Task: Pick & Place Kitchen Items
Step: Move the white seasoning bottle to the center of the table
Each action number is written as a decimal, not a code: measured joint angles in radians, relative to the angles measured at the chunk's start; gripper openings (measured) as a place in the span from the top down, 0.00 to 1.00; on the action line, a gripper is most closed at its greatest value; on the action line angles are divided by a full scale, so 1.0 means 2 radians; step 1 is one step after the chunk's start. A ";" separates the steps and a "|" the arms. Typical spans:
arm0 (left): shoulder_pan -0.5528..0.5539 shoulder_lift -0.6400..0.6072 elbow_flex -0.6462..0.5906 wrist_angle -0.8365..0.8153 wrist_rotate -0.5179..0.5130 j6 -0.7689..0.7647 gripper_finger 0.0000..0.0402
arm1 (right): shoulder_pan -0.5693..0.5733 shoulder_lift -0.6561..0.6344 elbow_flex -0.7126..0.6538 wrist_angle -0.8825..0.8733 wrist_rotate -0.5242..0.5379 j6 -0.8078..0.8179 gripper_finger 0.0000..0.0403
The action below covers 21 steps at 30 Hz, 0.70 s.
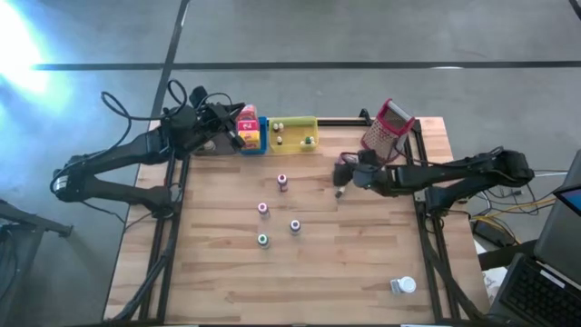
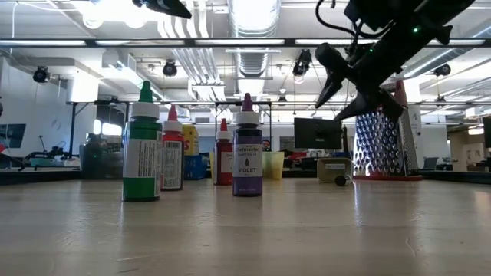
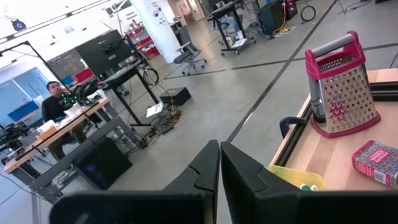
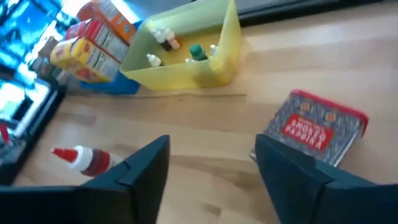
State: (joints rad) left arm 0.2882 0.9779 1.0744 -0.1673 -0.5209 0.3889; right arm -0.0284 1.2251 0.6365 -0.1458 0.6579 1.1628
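My right gripper hangs wide open, holding nothing, the red tin just ahead beside 1 finger; I'd recentre, then descend squarely.

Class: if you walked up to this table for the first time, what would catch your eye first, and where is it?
Probably the tall metal grater at the table's far right corner. Next, the yellow tray at the far edge, with small bottles inside. Then the four capped bottles standing loosely mid-table, with the right gripper open above the wood beside them.
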 joint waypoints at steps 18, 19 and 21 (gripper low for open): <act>0.000 0.000 0.000 -0.001 0.001 0.000 0.95 | -0.044 0.124 0.072 0.018 0.026 0.065 0.04; 0.000 0.000 0.000 -0.001 0.001 0.000 0.95 | -0.045 0.131 0.072 0.029 0.027 0.057 0.04; 0.000 0.000 0.000 -0.001 0.001 0.000 0.95 | -0.045 0.140 0.072 0.050 0.023 0.050 0.04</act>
State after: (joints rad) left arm 0.2874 0.9779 1.0744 -0.1694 -0.5187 0.3889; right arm -0.1192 1.5042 0.7799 -0.0463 0.7042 1.2619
